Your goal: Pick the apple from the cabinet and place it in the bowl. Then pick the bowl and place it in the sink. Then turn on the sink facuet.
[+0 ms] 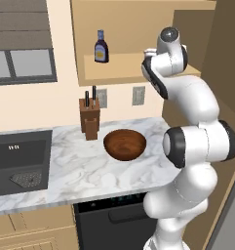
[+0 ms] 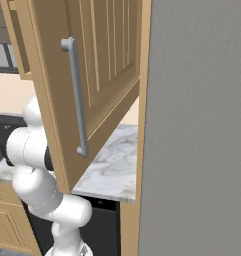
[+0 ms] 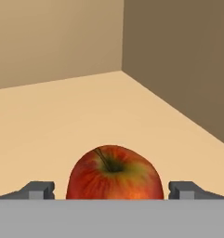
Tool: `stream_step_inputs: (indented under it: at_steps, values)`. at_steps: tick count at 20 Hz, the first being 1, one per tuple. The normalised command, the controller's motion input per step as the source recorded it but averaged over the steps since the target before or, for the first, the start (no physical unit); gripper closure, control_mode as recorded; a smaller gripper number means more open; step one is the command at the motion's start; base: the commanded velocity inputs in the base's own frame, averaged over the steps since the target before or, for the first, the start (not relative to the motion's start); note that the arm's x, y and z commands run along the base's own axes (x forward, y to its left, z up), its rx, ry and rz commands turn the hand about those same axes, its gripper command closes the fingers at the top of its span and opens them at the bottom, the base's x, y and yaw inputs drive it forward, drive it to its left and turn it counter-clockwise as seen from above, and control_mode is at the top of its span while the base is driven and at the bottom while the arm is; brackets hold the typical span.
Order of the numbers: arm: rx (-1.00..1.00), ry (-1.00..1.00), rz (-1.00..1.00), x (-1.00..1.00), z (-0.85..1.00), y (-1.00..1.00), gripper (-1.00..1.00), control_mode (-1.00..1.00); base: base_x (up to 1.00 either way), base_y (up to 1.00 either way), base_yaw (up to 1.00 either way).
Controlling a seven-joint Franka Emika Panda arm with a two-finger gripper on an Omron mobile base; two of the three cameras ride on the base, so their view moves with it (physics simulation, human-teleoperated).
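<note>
Fingers first: the two small dark grey fingertips (image 3: 39, 189) are spread wide in the hand view, one on each side of the small round red apple (image 3: 114, 173) with its yellow-green patch and brown stem; there's a visible gap between each tip and the fruit, so nothing is pinched, the two-finger gripper (image 3: 112, 190) just straddles it; the apple sits on the pale tan shelf board (image 3: 62, 121) of the light tan wooden wall cabinet (image 1: 138, 29), close to the inner corner where the back wall meets the darker side wall; zooming out to the left base view, the white arm with dark joints (image 1: 197, 132) reaches up from the lower right with its upper end at the right part of that shelf; a dark bottle with a white label (image 1: 101, 47) stands upright on the same shelf, well off to the left; below, on the white marbled counter (image 1: 80, 171), the wide round bowl of dark reddish-brown wood grain (image 1: 125, 144) sits upright just right of a brown wooden knife block with black handles (image 1: 89, 117), near it but not touching; the large dark grey rectangular sink (image 1: 19, 158) is at the left end of the counter; in the right base view the open panelled cabinet door with a grey bar handle (image 2: 77, 95) hangs in front of most of the arm.
</note>
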Motion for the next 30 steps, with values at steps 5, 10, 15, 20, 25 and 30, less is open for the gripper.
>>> stream_step_inputs:
  at_steps: [5,10,15,20,25,30]
  values:
    - [0.00,0.00,0.05,-0.08,-0.07,0.00,1.00,-1.00,0.00,0.00,0.00]
    - [-0.03,-0.02,0.06,-0.74,-0.13,0.07,1.00,-1.00,0.00,0.00,0.00]
    - [-0.10,-0.14,0.09,-1.00,-0.01,0.24,1.00,-1.00,0.00,0.00,0.00]
    - [-0.10,-0.14,0.11,-1.00,0.00,0.25,1.00,-1.00,0.00,0.00,0.00]
    - [-0.04,0.06,0.12,-1.00,-0.25,0.07,1.00,-1.00,0.00,0.00,0.00]
    - [-0.01,0.24,0.12,-1.00,-0.44,0.24,1.00,-1.00,0.00,0.00,0.00]
